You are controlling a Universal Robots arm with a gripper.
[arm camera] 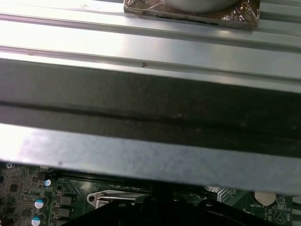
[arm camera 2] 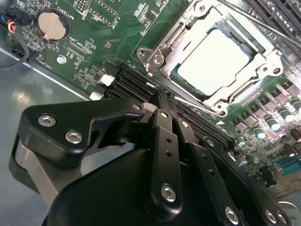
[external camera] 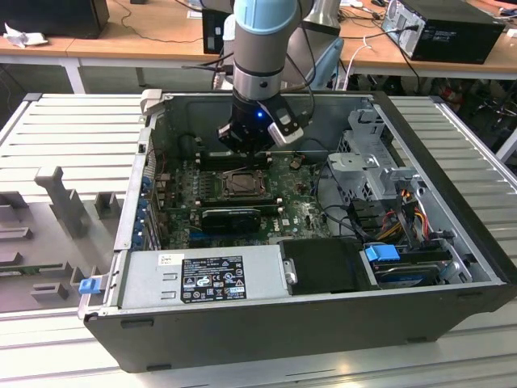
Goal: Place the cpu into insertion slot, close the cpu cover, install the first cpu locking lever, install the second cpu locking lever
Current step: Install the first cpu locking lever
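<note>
In the second wrist view the cpu (arm camera 2: 214, 59) lies flat in the insertion slot, pale face up. The silvery cpu cover (arm camera 2: 162, 52) is folded down around it. A thin locking lever (arm camera 2: 195, 101) runs along the socket edge nearest my gripper, and another rod (arm camera 2: 249, 16) crosses the far corner. My gripper (arm camera 2: 161, 101) is shut, its tips pressed together just beside the near lever; I cannot tell whether they touch it. In the exterior view the gripper (external camera: 246, 145) hangs just behind the insertion slot (external camera: 242, 184) inside the open computer case.
Black memory slots (arm camera 2: 136, 84) and a coin battery (arm camera 2: 51, 24) lie next to the socket. A black ribbed block (external camera: 230, 217), the power supply (external camera: 202, 275) and a drive cage (external camera: 371, 162) crowd the case. The case wall (arm camera: 150, 108) rises close by.
</note>
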